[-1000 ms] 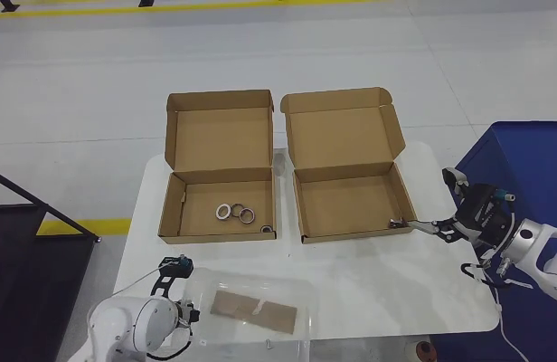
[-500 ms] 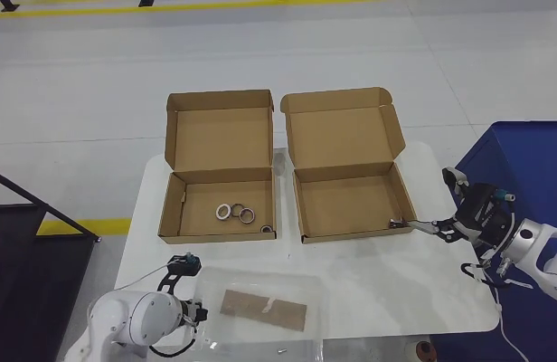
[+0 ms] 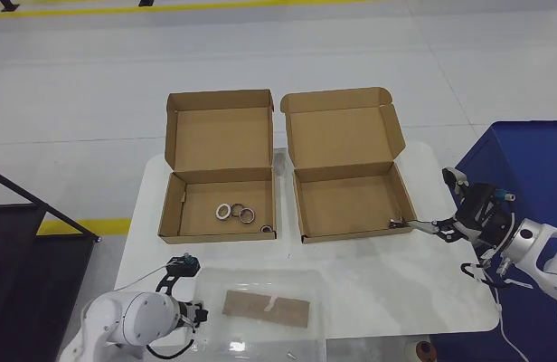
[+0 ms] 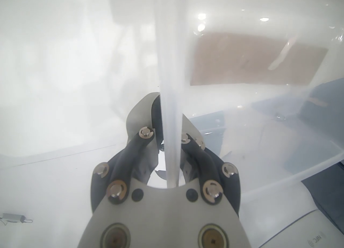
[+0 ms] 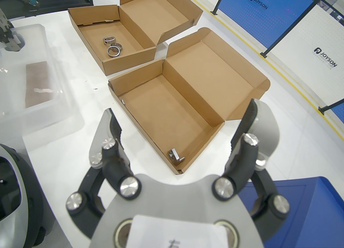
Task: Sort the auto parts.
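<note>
Two open boxes are sitting side by side on the table point(image 3: 378, 281), lids folded back.

Left box point(image 3: 195, 195): three rings point(image 3: 223, 212) are lying close together on its floor, about mid-width and toward the front wall. A smaller piece point(image 3: 267, 228) is resting in the front right corner; it is too small to identify.

Right box point(image 3: 346, 204): one metal part point(image 5: 175, 155) is lying in the front right corner, up against the walls. The remaining floor is showing bare cardboard.

A clear bin point(image 3: 301, 290) is standing at the near edge of the table, in front of the left box. A flat cardboard sheet point(image 3: 267, 308) is lying inside it.

Left gripper point(image 4: 169, 110): it is clenching the bin's translucent wall, with one finger on each side of the plastic. In the top view this arm is sitting at the bin's left end.

Right gripper point(image 5: 181, 118): it is hanging released, with the fingers spread wide and nothing between them. It is hovering just off the right box's front right corner, close to the metal part but not touching it. In the top view one finger is lying along the box's front corner while the other is standing well out over the table to the right.
</note>
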